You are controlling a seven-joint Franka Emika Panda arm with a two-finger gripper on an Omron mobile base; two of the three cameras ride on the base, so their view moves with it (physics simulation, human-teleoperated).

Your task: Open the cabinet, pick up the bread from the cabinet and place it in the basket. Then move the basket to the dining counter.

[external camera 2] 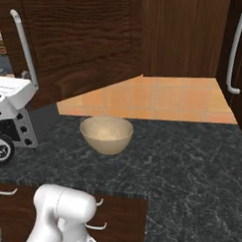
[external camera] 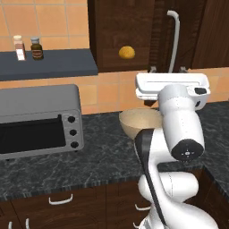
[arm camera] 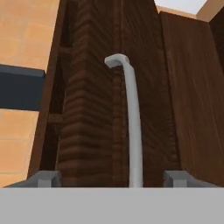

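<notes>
Now gripper [arm camera: 111, 177] astride cabinet handle [arm camera: 133, 131]

Glossy white rounded arm links, dark joint bands, round black end cap, grey fingertips [arm camera: 178, 178].

Rendered home kitchen, black speckled granite worktop [external camera: 89, 156], orange tiled backsplash [external camera 2: 157, 99], grey toaster oven [external camera: 38, 118], dark brown wood-grain wall cabinet [external camera 2: 84, 40]

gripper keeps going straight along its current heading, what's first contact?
Most likely the cabinet's silver bar handle: in the hand view it runs up the middle between the two fingertips of the gripper. Behind it is the cabinet door. How far the handle stands off is unclear.
</notes>
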